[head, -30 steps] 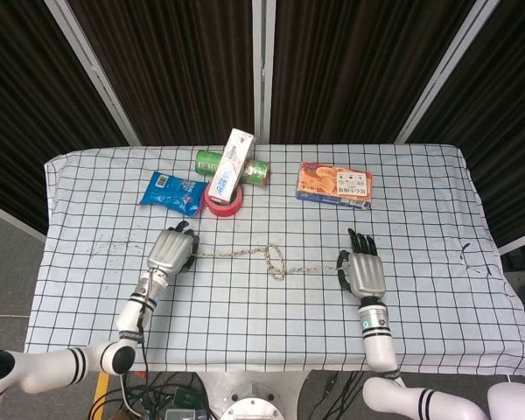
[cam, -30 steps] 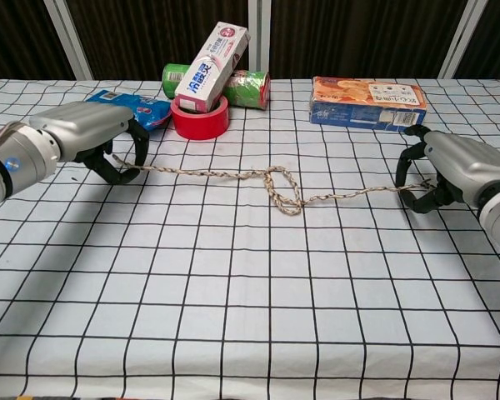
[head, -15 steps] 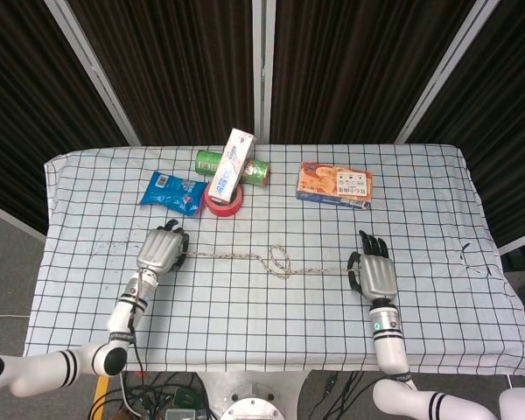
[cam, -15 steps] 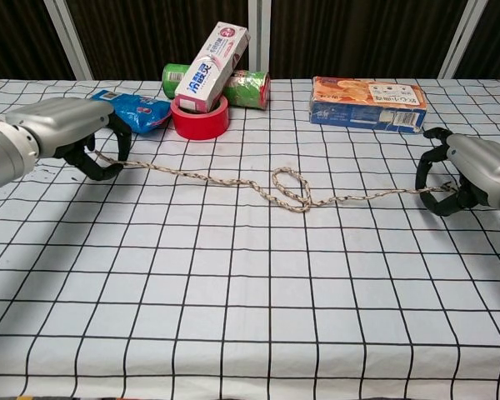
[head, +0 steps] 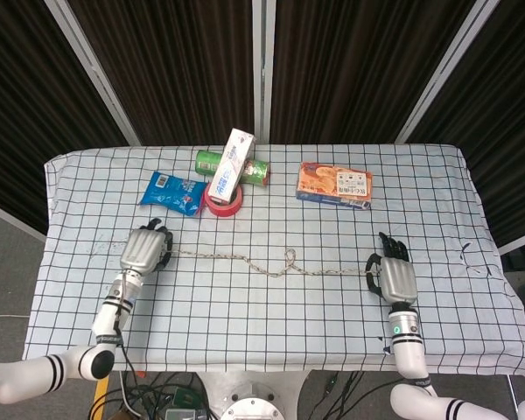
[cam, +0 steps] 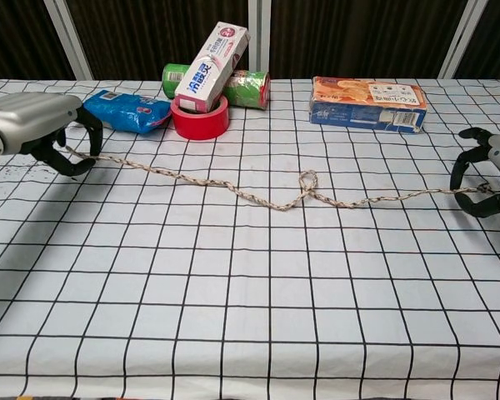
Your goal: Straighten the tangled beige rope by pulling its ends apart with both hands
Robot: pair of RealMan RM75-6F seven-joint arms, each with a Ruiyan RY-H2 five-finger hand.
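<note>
Both hands clamped on rope ends, rope stretched across the counter – one small loop left mid-span.

Left hand point(head: 143, 248) fingers curled around the left end of the beige rope point(head: 236, 258), just below the blue packet point(head: 173, 192). Rope lies on the checked counter point(head: 245, 306) running rightward, with a small knot-like loop point(cam: 307, 178) near centre, otherwise close to straight. Behind it: red tape roll point(cam: 200, 117) with a toothpaste box point(cam: 212, 54) leaning on top, green can point(cam: 248, 88) lying behind, orange biscuit box point(cam: 367, 102) further right. Right hand point(head: 397, 279) pinching the rope's right end – fingers closed on it.
</note>
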